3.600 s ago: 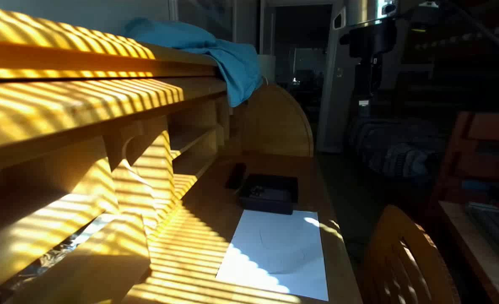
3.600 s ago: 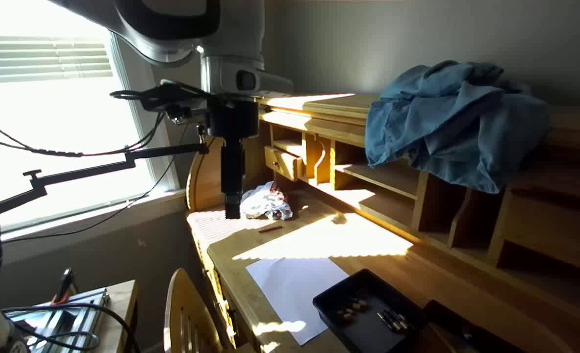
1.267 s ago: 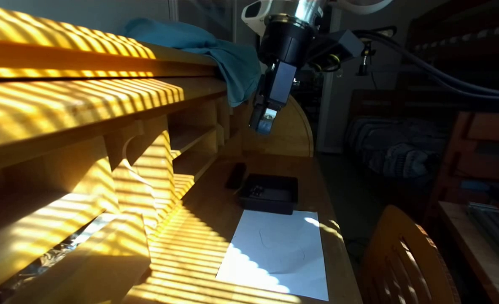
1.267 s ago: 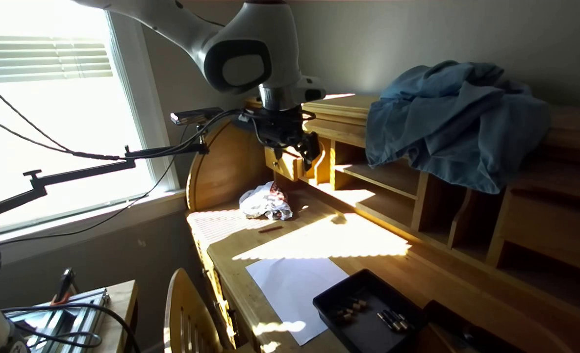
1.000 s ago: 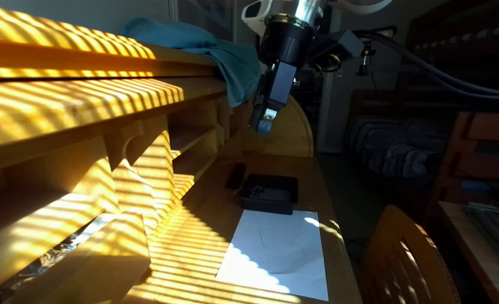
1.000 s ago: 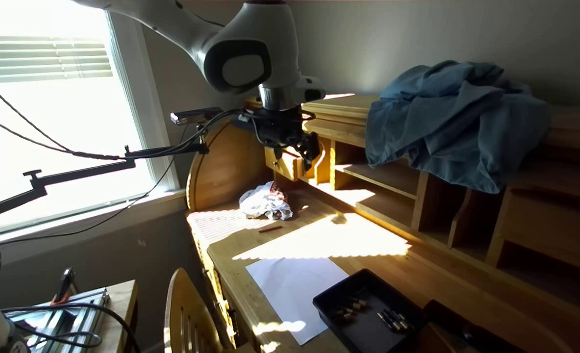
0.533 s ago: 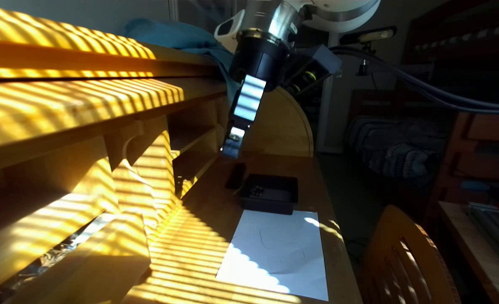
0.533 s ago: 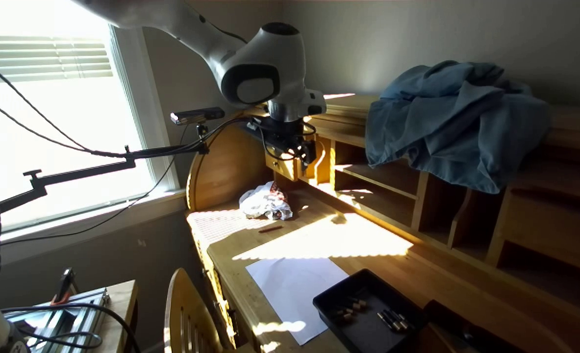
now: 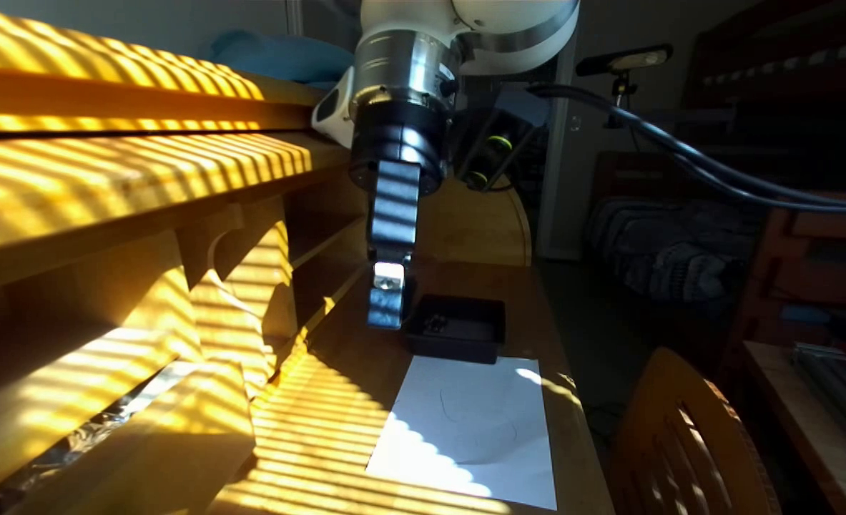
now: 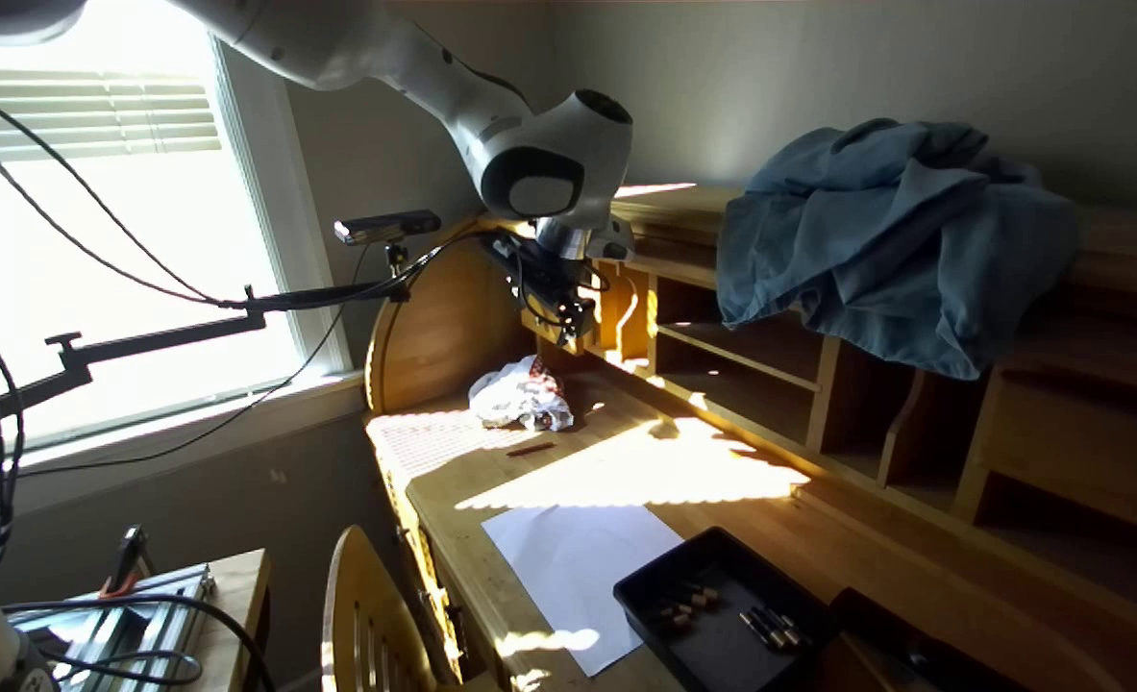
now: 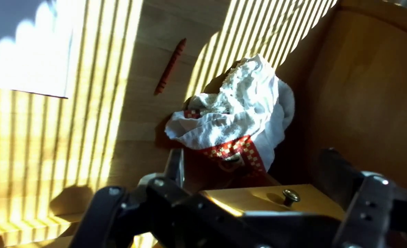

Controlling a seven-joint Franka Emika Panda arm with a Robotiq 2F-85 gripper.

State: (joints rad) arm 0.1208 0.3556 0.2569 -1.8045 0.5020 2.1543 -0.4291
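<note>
In an exterior view, the gripper (image 9: 385, 323) points down near the shelves (image 9: 331, 275) of a wooden desk (image 9: 322, 429); it shows edge-on, so the spread of its jaws cannot be read from here. A black tray (image 9: 458, 350) sits on the desk at the edge of a white sheet of paper (image 9: 480, 436).

In an exterior view, the arm (image 10: 539, 144) reaches across to a small pulled-out drawer (image 10: 541, 329); the gripper hangs by it, too dark and small for its jaws to be made out. A crumpled cloth (image 10: 515, 396), white with a red part, lies on the desk, lower than the gripper and apart from it. A crayon (image 10: 531, 449) lies near that cloth, and a blue cloth (image 10: 895, 240) drapes over the top of the desk.

In the wrist view, the gripper sits at the bottom edge with its fingers (image 11: 177, 167) spread wide and nothing held between them. The drawer, with its metal knob (image 11: 290, 195), shows low between the fingers. Past the fingertips, in line with the gap, lies the crumpled cloth, its red checked border (image 11: 236, 146) turned toward the gripper. The crayon, red, lies left of the cloth, and the desk's curved end panel (image 11: 365, 89) stands on the right
</note>
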